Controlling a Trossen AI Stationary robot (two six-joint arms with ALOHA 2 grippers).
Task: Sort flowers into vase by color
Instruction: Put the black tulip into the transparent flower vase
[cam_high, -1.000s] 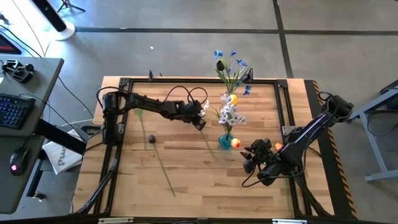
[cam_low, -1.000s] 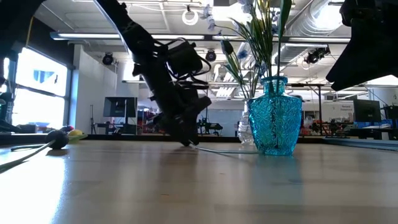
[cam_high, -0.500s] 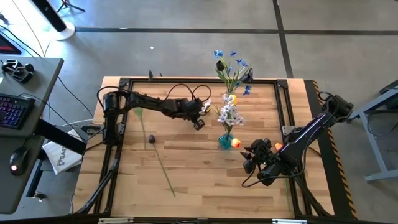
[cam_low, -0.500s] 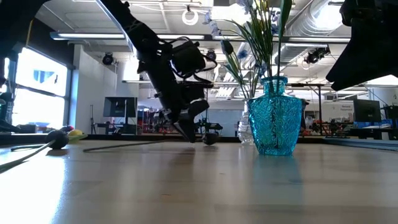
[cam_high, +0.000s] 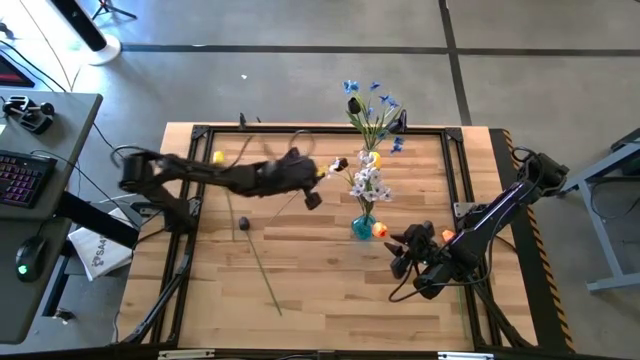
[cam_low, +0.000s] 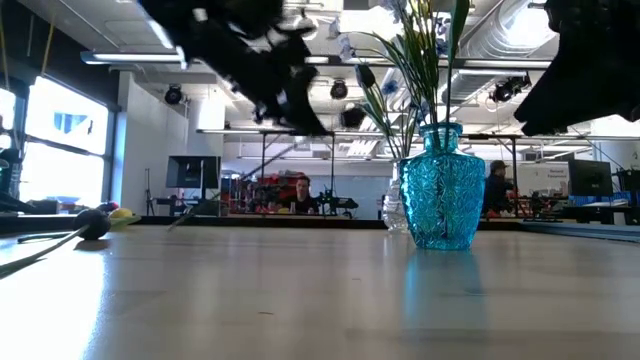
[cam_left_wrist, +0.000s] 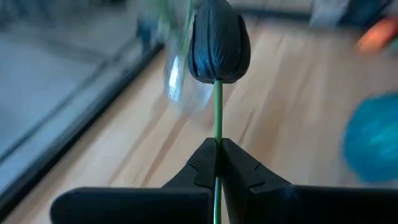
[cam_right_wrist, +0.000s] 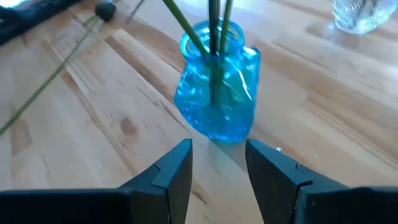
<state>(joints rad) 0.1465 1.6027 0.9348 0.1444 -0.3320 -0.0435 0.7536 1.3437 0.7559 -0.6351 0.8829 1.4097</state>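
Flowers: several stand in the blue vase (cam_high: 361, 228) just beyond the spread, waiting right hand (cam_right_wrist: 217, 163); left hand (cam_left_wrist: 216, 151) pinches a near-black flower (cam_left_wrist: 218, 41); three stems (cam_high: 257, 262) remain on the worktop (cam_high: 320, 290).

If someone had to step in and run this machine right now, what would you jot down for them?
Left claw: shut on the stem of a dark flower, lifted off the table left of the vases.
Right claw: open, empty, waiting by the blue vase.
Done: blue vase holds stems; a clear vase stands beyond it.
Left: place the dark flower; another dark flower, a yellow one and an orange one lie on the table.
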